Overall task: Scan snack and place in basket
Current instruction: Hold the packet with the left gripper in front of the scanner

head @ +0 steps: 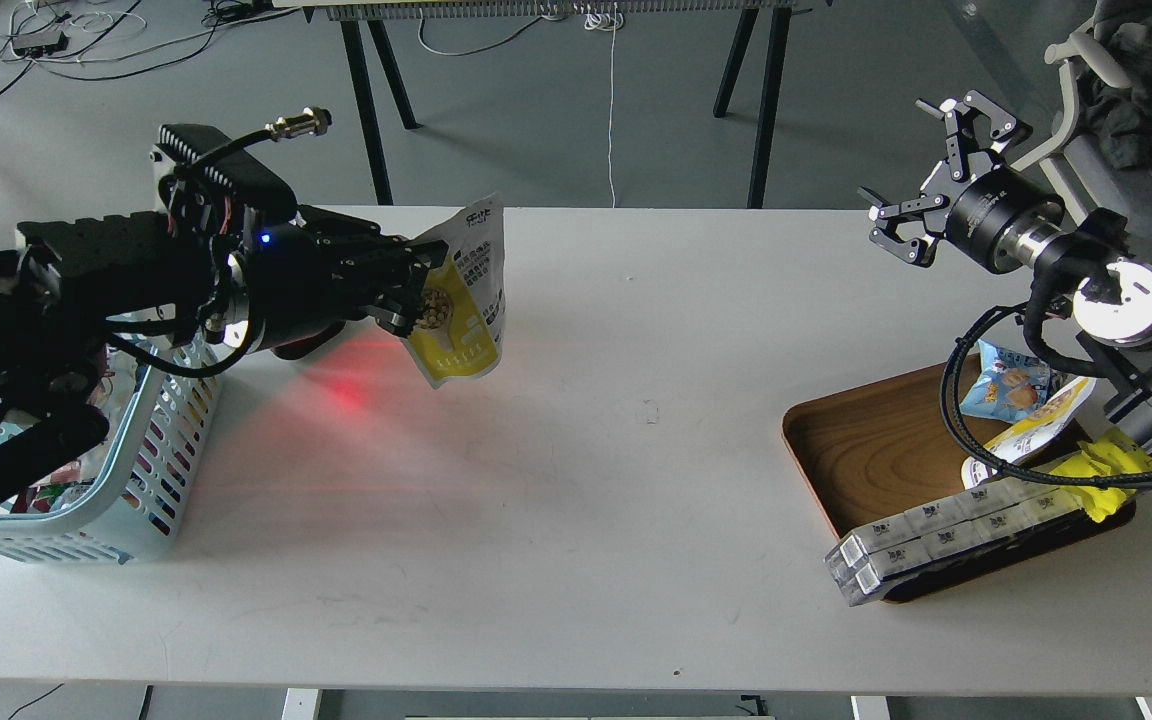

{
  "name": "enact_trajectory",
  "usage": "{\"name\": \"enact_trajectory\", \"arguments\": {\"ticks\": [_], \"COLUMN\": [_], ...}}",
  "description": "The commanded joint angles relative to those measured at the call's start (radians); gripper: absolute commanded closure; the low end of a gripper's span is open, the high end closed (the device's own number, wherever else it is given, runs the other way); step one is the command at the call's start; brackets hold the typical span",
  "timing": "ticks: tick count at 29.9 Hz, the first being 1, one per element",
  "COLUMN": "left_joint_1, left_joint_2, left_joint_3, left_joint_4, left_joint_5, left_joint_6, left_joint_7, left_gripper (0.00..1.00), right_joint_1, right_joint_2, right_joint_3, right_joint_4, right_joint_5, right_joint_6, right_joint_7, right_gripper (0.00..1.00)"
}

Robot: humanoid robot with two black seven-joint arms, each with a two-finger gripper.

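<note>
Snack pouch [464, 300] is hanging in the air above the left part of the white counter [576, 480], and you are seeing it tilted, its white top up and its yellow lower part with the pictured nuts pointing down. Your left hand [414, 285] is pinching it by its left edge, fingers pressed onto the pouch. A red glow [351, 385] is lying on the counter just below and left of the pouch. Further left, the light blue basket [151, 470] is sitting at the counter's left edge, partly hidden behind your left arm. Well apart on the right, your right hand [921, 170] is hovering with its fingers spread and nothing between them. Below it, the wooden tray [866, 450] is carrying a small blue bag [1001, 385], a yellow packet [1101, 470] and a long clear box [946, 535] leaning over its near rim
</note>
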Motion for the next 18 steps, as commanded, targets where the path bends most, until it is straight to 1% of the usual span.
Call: {"name": "enact_trajectory", "arguments": {"ticks": [1, 18], "left_joint_1": [-0.019, -0.033], "left_joint_2": [0.025, 0.083], "left_joint_3": [-0.002, 0.011], "left_joint_4": [0.0, 0.0], "left_joint_5": [-0.013, -0.011], "left_joint_6": [0.0, 0.0], "left_joint_7": [0.0, 0.03], "left_gripper": [1.0, 1.0], "right_joint_1": [0.0, 0.0], "right_joint_2": [0.0, 0.0], "right_joint_3": [0.0, 0.0], "right_joint_4": [0.0, 0.0], "right_joint_5": [0.0, 0.0], "right_joint_6": [0.0, 0.0], "right_joint_7": [0.0, 0.0], "right_gripper": [0.03, 0.03]}}
